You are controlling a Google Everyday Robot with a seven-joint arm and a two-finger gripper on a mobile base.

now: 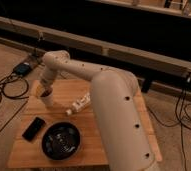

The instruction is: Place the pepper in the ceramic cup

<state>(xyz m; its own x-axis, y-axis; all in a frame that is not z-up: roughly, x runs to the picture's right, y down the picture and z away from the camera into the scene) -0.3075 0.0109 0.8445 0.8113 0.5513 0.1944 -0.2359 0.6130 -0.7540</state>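
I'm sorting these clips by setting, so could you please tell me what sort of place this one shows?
Probably a robotics lab or test area: a small wooden table on bare floor, loose cables trailing nearby, and staged items, a black bowl and white bottle. The gripper hangs over the ceramic cup.

Can't read any text anywhere, not even on the white bottle's label, with the gripper over the table's left side.

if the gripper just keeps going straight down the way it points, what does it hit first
Most likely the ceramic cup: the gripper points down at the table's far left, right above the cup's mouth, though depth from this one view is uncertain.
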